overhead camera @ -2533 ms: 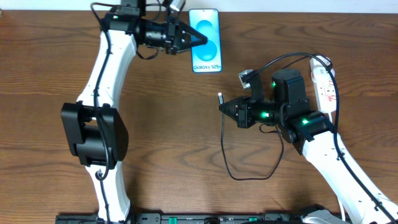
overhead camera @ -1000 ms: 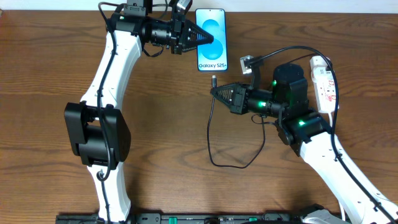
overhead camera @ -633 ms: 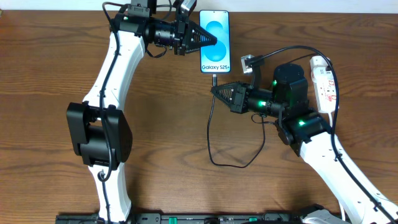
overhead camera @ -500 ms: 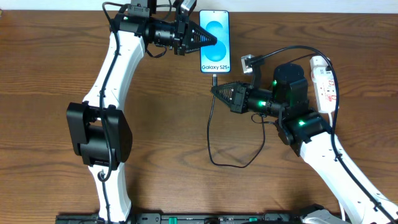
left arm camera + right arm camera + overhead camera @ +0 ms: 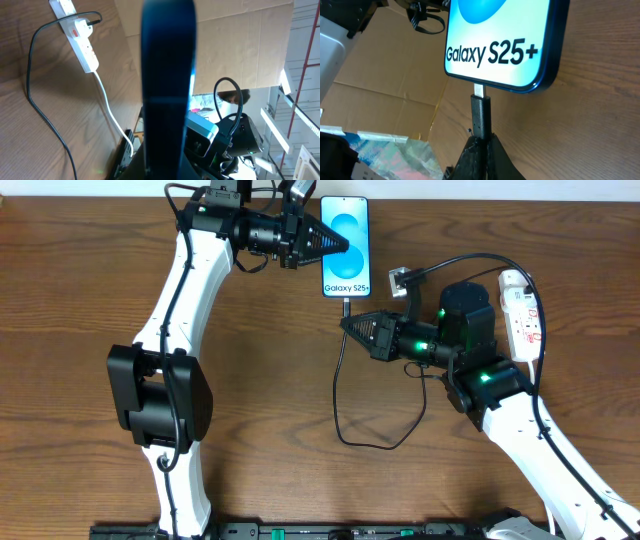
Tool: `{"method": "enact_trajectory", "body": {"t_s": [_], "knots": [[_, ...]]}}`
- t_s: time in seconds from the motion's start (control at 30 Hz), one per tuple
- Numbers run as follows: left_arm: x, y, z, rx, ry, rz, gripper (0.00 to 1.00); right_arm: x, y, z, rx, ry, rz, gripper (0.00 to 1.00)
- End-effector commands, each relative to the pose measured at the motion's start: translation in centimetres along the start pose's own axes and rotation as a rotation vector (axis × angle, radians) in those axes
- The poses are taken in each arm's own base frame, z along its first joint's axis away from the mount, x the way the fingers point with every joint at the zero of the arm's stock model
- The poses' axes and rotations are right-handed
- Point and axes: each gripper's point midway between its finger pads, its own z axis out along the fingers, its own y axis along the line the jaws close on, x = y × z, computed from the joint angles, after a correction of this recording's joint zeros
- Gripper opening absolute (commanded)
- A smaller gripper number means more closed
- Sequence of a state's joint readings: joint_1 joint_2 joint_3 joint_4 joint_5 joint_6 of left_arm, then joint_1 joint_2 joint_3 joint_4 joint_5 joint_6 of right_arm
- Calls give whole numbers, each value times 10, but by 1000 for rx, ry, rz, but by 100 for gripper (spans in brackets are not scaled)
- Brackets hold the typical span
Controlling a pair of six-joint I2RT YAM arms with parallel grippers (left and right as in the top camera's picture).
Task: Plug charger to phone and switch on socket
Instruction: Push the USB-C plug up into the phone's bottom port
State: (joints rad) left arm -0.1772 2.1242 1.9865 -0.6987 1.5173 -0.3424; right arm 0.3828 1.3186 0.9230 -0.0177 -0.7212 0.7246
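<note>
The phone [image 5: 345,230] is held screen up above the back of the table, showing "Galaxy S25+". My left gripper [image 5: 338,246] is shut on the phone's left edge. In the left wrist view the phone [image 5: 167,75] stands edge-on as a dark bar between the jaws. My right gripper [image 5: 348,326] is shut on the charger's black plug [image 5: 481,112]. The plug's metal tip [image 5: 478,91] meets the bottom edge of the phone [image 5: 505,40]; how far in it sits I cannot tell. The charger cable [image 5: 370,442] loops across the table toward the white socket [image 5: 522,315] at the right.
The socket [image 5: 80,35] has a white plug in it, and its white cord [image 5: 107,105] trails off toward the table's edge. A small grey camera [image 5: 397,280] sits on my right arm. Cardboard sheets stand beyond the table.
A second ago the phone sat slightly further left and back. My left gripper has brought it toward the plug, and the tip now touches its bottom edge. Nothing has moved in the last half second.
</note>
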Motion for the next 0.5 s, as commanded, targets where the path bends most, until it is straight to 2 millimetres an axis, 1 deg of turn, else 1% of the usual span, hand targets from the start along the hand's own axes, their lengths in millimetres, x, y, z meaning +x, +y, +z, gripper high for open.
{"method": "enact_trajectory", "body": {"t_s": [0.0, 0.47], "knots": [[4, -30, -3, 51, 16, 75, 7, -5, 7, -2, -8, -18, 6, 1], [4, -30, -3, 51, 15, 112, 7, -6, 8, -2, -10, -19, 4, 1]]}}
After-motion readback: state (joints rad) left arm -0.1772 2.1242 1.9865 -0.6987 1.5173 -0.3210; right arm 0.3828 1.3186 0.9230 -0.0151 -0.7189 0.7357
